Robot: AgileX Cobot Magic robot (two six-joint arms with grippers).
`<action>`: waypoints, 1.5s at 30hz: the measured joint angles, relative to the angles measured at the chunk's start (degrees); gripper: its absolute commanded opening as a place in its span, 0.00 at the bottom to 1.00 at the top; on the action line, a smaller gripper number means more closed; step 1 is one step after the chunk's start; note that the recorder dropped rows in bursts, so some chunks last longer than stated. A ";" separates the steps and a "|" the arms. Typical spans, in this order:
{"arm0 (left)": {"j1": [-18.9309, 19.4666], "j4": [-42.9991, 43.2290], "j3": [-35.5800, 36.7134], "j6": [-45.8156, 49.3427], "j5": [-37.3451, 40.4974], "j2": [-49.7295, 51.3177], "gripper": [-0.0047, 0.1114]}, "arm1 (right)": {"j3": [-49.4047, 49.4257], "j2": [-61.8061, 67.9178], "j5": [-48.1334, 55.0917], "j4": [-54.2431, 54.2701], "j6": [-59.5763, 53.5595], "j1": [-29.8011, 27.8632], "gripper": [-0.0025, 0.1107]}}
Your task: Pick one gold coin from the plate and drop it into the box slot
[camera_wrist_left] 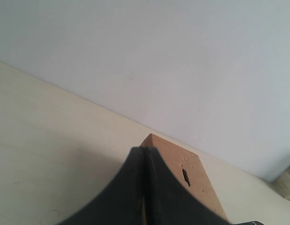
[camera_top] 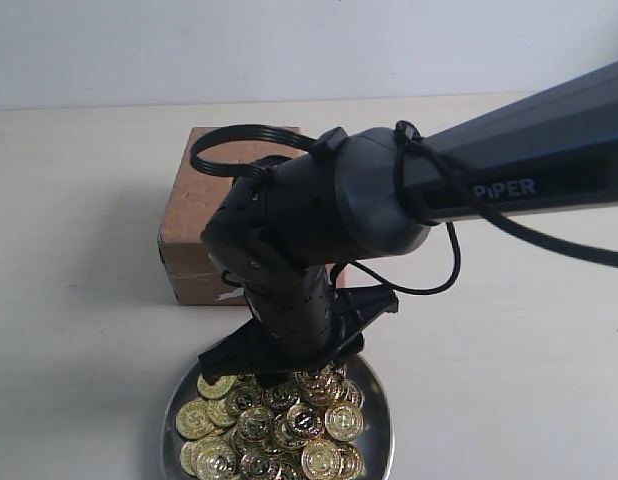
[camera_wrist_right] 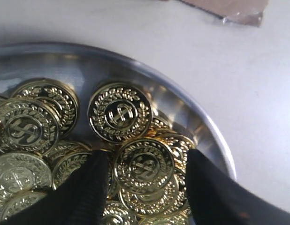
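Exterior view first: the pale surface [camera_top: 79, 320] carries everything. My right arm [camera_top: 509, 165] reaches in from the right and bends down over the plate [camera_top: 381, 435]. The box [camera_top: 194, 215] sits just behind that plate, partly hidden by the wrist. On the left wrist view I see the box top with the slot [camera_wrist_left: 186, 176] cut in it, the top partly covered by the gripper fingers.

The plate is near the front edge, heaped with gold coins [camera_top: 259, 430] that overlap each other.

Handling, as I read it: these coins look thin, stiff and glossy, so probably light and slippery. They lie flat and shingled, with little edge to bite on. I'd take the top one across its rim, edge to edge, and squeeze gently so it doesn't squirt out or drag a neighbour along.

Right pincer [camera_wrist_right: 145, 161] now: fingers [camera_wrist_right: 95, 183] well apart and down at the heap near the plate's rim. One coin [camera_wrist_right: 144, 174] lies flat between them, on top of the pile. Nothing is clamped, and whether the tips touch the coins underneath, I can't tell.

Left pincer [camera_wrist_left: 144, 152]: fingers pressed together with nothing between them, held up level, well away from the box and aimed roughly past its corner.
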 measured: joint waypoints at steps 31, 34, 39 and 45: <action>0.00 0.00 0.00 0.00 0.00 0.00 0.04 | -0.40 1.02 -0.82 0.18 2.85 0.00 0.45; 0.00 0.00 0.00 0.00 0.00 0.00 0.04 | -0.40 1.02 -0.82 0.28 3.49 0.00 0.45; 0.00 0.00 0.00 0.00 0.00 0.00 0.04 | -0.40 1.02 -0.75 0.52 4.37 0.00 0.45; 0.00 0.00 0.00 0.00 0.00 0.00 0.04 | -0.40 1.02 -0.96 1.08 5.37 -0.04 0.41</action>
